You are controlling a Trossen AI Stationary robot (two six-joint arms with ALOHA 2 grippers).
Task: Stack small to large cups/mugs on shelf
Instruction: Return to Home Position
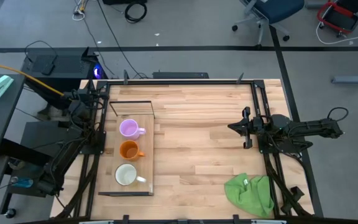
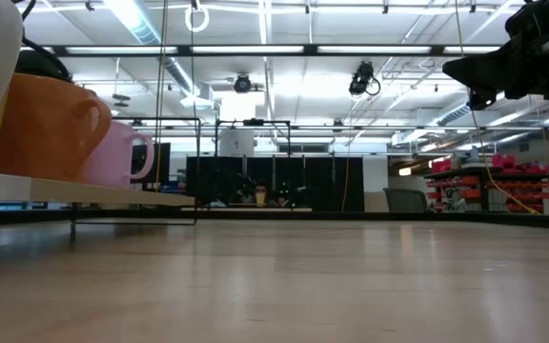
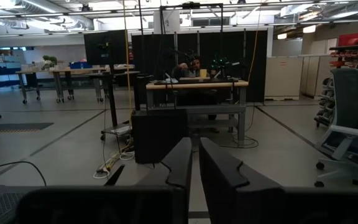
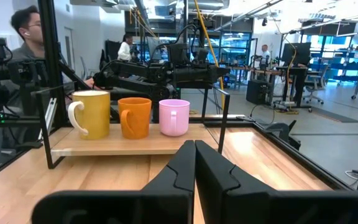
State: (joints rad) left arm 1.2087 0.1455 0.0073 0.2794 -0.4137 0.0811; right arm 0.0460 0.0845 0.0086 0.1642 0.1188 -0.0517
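Butcher-block planks in pale wood make up the bench [image 1: 204, 124], which sits inside a black metal frame on a grey workshop floor.

One shelf [image 1: 132, 186] stands along the left edge of the bench. It is a long rectangular board of light wood, held just clear of the bench top by thin black wire that rises in a rectangular loop at each end.

Three handled mugs stand upright on the board in a single row, close together, with their handles turned toward the middle of the bench:
- The light purple mug [image 1: 128, 129] is nearest the far end.
- The orange mug [image 1: 128, 150] is in the middle.
- The yellow mug [image 1: 125, 175] is nearest the near end. It is slightly larger than the other two, with a white inside and a white handle.

All three are smooth, glossy cylinders.

One crumpled green cloth [image 1: 250, 194] lies by the near right corner of the bench, well apart from the shelf.

Two dark arms are in view:
- The left gripper [image 3: 194, 144] sits at the left edge of the bench, beside the shelf, facing out into the room. Its two fingers are closed together on nothing.
- The right gripper [image 4: 195, 146] hangs over the right edge, pointing across the bench at the shelf. Its fingers are likewise pressed together and empty.

A person [image 4: 27, 37] shows beyond the shelf in the right wrist view.
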